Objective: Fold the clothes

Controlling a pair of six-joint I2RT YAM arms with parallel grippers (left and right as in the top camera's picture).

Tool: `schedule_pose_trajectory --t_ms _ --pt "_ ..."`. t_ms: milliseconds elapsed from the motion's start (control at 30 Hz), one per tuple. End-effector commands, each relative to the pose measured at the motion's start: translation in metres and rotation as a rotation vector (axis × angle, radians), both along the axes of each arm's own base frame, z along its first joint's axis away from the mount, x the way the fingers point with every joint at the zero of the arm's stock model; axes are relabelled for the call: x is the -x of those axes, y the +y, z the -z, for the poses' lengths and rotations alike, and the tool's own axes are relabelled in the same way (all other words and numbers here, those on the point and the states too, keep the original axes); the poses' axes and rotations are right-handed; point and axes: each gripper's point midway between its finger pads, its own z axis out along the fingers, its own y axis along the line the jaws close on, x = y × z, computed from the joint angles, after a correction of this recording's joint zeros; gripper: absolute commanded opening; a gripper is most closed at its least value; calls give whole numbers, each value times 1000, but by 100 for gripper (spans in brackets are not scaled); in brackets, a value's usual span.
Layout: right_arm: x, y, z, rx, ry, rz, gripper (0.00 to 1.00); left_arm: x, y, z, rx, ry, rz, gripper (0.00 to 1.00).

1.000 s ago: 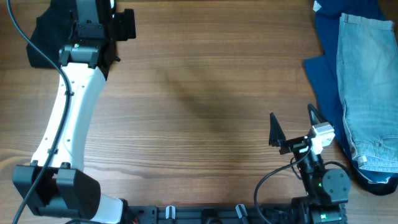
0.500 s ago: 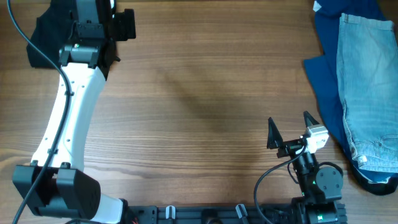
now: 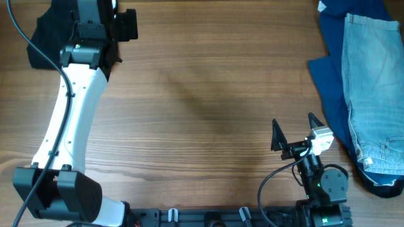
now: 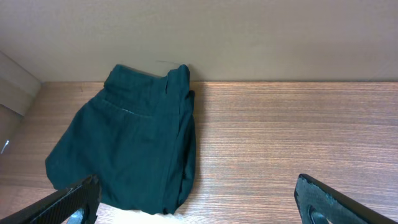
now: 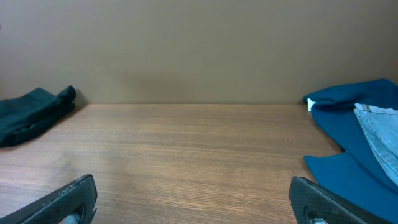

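- The clothes lie bunched on the bench, just ahead and left of the left hand, with their long axis running away from it.
- The left hand is spread and empty, and is the nearer one.
- The right hand is spread and empty, well apart from the clothes.

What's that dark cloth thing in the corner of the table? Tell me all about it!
The dark, soft fabric garment lies folded into a flat, layered bundle with a stitched seam on top. It rests on the wooden table at its far left corner, near the wall. Nothing grips it.
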Motion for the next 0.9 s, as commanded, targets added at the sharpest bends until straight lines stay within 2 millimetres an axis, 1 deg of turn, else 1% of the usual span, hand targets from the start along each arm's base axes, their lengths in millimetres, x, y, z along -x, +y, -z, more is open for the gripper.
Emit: schedule_pose_trajectory --t_ms 0,67,167,200,267,333,367,433,533,600,667,700,733,767,867 --pt "0 -4 -3 2 -15 20 100 0 4 2 -12 4 -20 100" --pt "0 -4 -3 2 -15 20 100 1 4 4 -12 11 -19 100" --pt "0 -4 -3 2 -15 20 100 8 2 15 -7 66 -10 100" --pt "0 -4 -3 2 -15 20 100 14 0 19 1 97 4 100" --pt "0 -4 -3 2 -15 20 100 16 -9 19 45 94 40 100" --pt "0 -4 -3 2 -15 20 100 19 -17 14 127 60 51 100" --pt "0 -4 -3 2 -15 20 100 22 -17 14 158 43 31 100" --pt "0 -4 -3 2 -15 20 100 29 -11 12 240 -19 -28 100" --pt "0 -4 -3 2 -15 20 100 48 -4 15 336 -121 -74 100" --pt "0 -4 -3 2 -15 20 100 70 1 24 376 -185 -75 100" --pt "0 -4 -3 2 -15 20 100 92 10 36 411 -235 -100 100" --pt "0 -4 -3 1 -15 20 99 111 19 47 451 -272 -137 100" --pt "0 -4 -3 2 -15 20 100 123 25 54 477 -296 -162 100" --pt "0 -4 -3 2 -15 20 100 140 31 62 509 -337 -187 100" --pt "0 -4 -3 2 -15 20 100 174 40 75 533 -435 -208 100"
